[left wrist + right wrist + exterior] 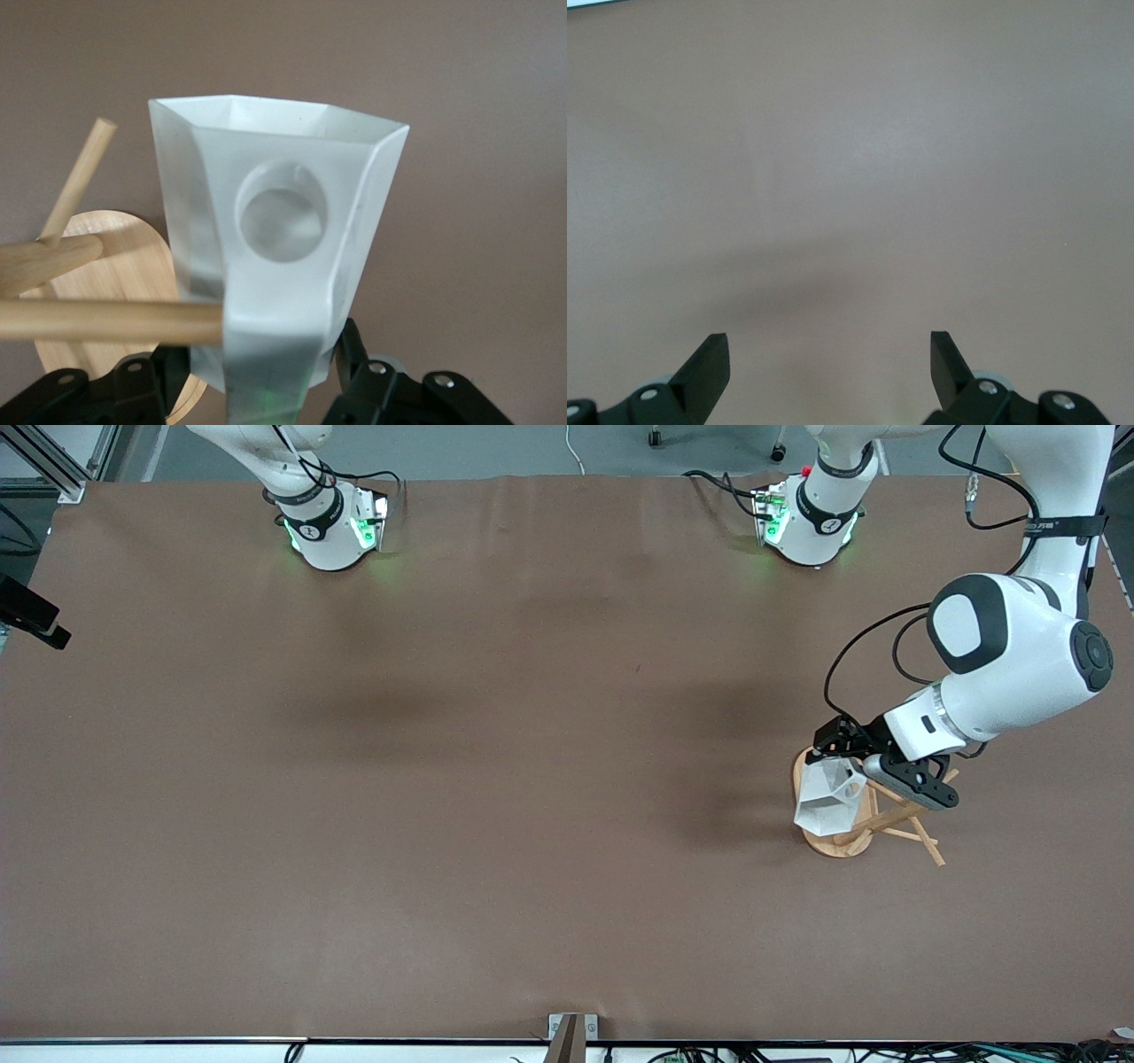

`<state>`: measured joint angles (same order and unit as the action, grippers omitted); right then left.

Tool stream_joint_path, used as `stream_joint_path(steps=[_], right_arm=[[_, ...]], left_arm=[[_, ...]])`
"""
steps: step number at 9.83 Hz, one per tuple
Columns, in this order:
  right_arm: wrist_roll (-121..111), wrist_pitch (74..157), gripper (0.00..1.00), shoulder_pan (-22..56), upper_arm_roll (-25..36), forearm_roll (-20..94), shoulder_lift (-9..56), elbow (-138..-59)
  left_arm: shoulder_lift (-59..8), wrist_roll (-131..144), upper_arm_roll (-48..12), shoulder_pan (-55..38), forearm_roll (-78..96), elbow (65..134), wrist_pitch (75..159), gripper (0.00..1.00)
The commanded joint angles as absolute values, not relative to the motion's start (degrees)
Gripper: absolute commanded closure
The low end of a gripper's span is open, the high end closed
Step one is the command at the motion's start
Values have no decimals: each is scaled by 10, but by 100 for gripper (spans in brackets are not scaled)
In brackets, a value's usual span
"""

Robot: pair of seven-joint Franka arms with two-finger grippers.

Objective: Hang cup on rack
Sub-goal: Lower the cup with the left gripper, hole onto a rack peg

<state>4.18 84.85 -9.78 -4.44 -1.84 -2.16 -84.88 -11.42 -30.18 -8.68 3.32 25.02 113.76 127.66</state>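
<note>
Cup [828, 802], lower right of frame over rack [873, 824], looks light, rigid, slick-walled; left gripper [266, 372] fingers clamp its body, right gripper [829, 359] fingers wide, waiting.

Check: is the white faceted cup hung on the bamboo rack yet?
Cannot tell. The left gripper holds the white faceted cup over the bamboo rack; a peg reaches its handle.

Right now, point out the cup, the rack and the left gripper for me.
cup [283, 212], left wrist view, on the handle's round hole.
rack [837, 843], front view, on the oval base's rim.
left gripper [842, 760], front view, between its fingers at the cup.
</note>
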Motion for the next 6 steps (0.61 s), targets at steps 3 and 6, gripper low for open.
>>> stream_joint_path(steps=[3,6], right_arm=[[38,844,0,-101,-47,-28,-22,-848],[37,844,0,-101,-47,-27,-22,-848]], left_arm=[[-131,-294,-75,33,237,1134,1281,91],[-141,-294,-61,34,237,1131,1281,87]])
